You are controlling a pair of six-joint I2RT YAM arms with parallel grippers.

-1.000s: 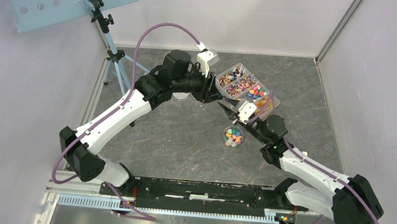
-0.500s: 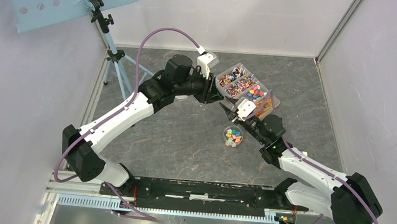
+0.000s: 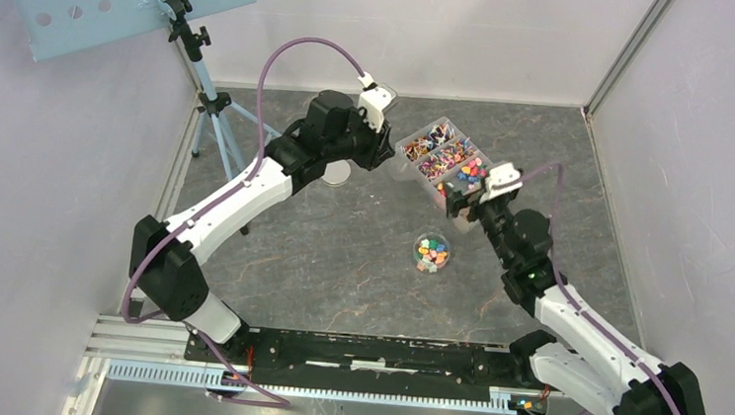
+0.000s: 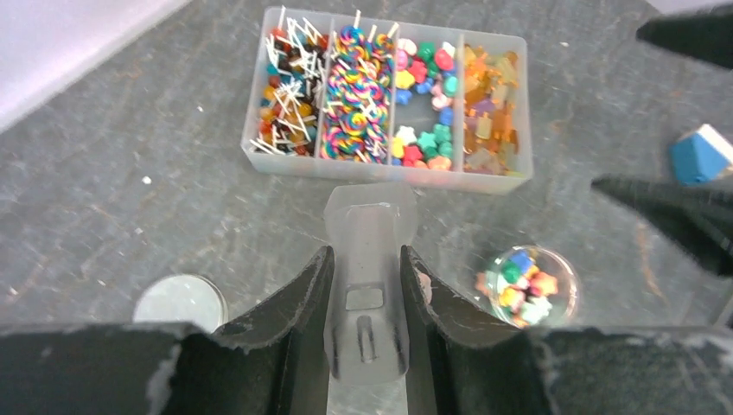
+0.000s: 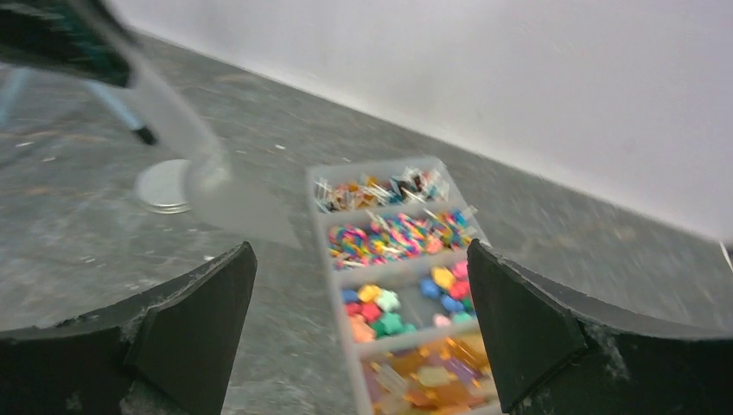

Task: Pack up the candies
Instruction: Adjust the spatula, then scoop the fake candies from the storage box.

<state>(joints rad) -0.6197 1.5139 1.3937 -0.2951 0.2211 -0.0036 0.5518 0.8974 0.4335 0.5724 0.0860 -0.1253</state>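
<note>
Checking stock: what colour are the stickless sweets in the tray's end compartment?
Orange-amber sweets; clearest in the left wrist view.

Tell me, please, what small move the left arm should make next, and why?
Probably ease the left gripper forward and down so its clear scoop dips into the star candies in the tray. The scoop looks empty, it points at the tray, and the jar beside it looks only partly filled.

Frosted plastic scoop, clear plastic box, glossy candies.
</note>
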